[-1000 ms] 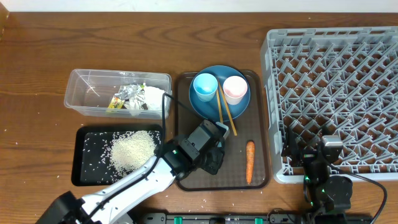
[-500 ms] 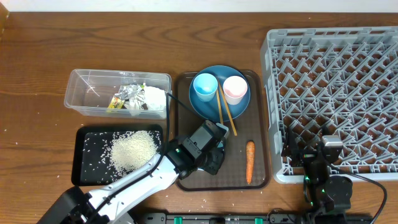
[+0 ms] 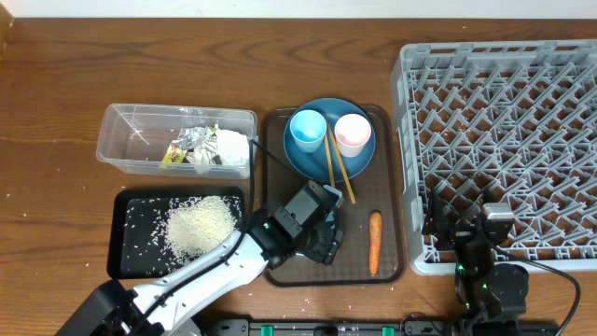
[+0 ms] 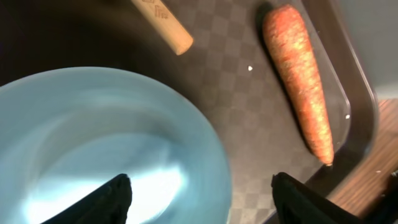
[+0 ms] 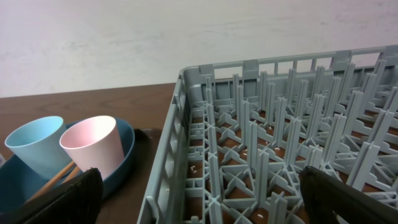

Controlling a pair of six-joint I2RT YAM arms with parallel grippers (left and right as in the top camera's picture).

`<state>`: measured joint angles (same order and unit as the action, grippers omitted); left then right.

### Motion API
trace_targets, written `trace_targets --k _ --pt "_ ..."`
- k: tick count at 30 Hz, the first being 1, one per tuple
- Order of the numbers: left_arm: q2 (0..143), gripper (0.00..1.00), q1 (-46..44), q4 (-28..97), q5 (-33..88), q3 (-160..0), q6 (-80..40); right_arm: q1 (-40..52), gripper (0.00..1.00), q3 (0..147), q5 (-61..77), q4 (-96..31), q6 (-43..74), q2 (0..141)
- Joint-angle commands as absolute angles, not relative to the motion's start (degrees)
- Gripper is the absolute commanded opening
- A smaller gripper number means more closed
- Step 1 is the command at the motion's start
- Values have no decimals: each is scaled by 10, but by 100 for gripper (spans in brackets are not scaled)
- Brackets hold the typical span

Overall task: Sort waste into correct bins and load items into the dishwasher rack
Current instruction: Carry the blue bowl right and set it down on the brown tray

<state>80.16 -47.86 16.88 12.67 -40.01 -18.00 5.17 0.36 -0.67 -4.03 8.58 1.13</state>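
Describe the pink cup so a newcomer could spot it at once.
Start at the big grey rack on the right; the brown tray lies just left of it, with a dark-blue plate at its far end. Two cups stand on that plate: the pink cup is the one nearer the rack, right of the light-blue cup, chopsticks between them.

Overhead, the left arm point(image 3: 224, 261) covers the bowl point(image 4: 93, 143), which is blurred and cut off in the left wrist view.

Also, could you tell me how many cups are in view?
2: the light-blue cup and the pale pink cup stand side by side on the dark-blue plate. None seems hidden.
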Motion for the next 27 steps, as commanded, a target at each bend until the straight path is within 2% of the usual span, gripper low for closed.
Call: trace_targets --k 1,4,11,18,22,25,27 --pt "805 77 -480 177 98 -403 -177 57 99 3 -6 -43 92 12" --pt "805 81 -480 184 79 -403 -176 57 99 3 -6 -43 92 12" --pt "802 82 -480 192 66 -406 -176 57 99 3 -6 -43 92 12" --pt "755 82 -480 193 95 -426 -164 57 99 3 -6 -43 92 12" --pt "721 82 -480 152 132 -428 -164 57 99 3 -6 -43 92 12" --pt "718 81 -480 102 177 -428 -164 57 99 3 -6 -43 92 12" --pt "722 74 -480 81 187 -428 -164 57 99 3 -6 -43 92 12"
